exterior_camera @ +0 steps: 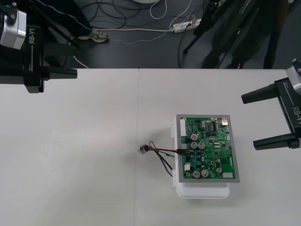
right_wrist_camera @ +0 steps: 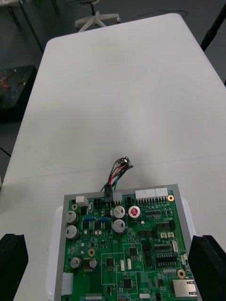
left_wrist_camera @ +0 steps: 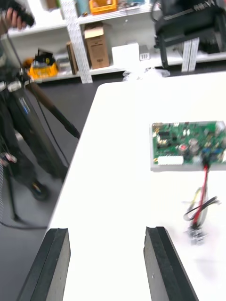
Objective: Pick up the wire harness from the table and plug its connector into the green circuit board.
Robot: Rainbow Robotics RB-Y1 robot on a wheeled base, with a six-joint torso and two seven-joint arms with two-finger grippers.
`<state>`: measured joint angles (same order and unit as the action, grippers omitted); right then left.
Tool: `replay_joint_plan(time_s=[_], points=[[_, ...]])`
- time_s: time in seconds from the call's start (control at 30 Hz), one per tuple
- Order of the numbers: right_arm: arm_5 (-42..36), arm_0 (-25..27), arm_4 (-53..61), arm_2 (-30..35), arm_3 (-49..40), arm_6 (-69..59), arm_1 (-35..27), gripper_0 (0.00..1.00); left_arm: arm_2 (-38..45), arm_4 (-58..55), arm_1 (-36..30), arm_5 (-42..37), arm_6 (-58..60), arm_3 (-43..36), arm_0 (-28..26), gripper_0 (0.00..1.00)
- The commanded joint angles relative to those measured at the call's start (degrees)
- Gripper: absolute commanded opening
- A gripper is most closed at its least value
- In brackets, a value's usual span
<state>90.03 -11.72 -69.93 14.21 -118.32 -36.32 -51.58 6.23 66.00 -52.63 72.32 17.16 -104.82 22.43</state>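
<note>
Front view, plugged harness [exterior_camera: 162, 151], clear of jaws

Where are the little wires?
In the front view the wire harness lies on the table left of the green circuit board, its plug in the board's edge.

You have the green circuit board [exterior_camera: 209, 150] on its white base [exterior_camera: 202, 191], right of the middle of the plain light table [exterior_camera: 70, 165]. The thin red and black wire harness [exterior_camera: 162, 151] lies just left of it, with its small black plug [exterior_camera: 180, 151] at the board's left edge and its round metal socket [exterior_camera: 142, 149] on the tabletop. Your right gripper [exterior_camera: 248, 121] hovers just right of the board, black fingers spread wide. Your left gripper [exterior_camera: 63, 70] hangs at the far left corner, well apart.
</note>
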Motion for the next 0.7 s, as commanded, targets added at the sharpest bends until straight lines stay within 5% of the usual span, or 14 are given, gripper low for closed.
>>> replay_joint_plan(time_s=[0.03,0.7], points=[[0.0,-0.1,3.1,3.5,-2.0,-6.3,3.3,1.00,1.1,0.1,-3.4,2.1,5.1,-2.1,3.6,0.46],[-1.0,-1.8,4.9,5.7,-7.1,-6.7,6.4,1.00,-0.4,-0.2,-3.4,2.1,5.0,-2.9,5.4,0.46]])
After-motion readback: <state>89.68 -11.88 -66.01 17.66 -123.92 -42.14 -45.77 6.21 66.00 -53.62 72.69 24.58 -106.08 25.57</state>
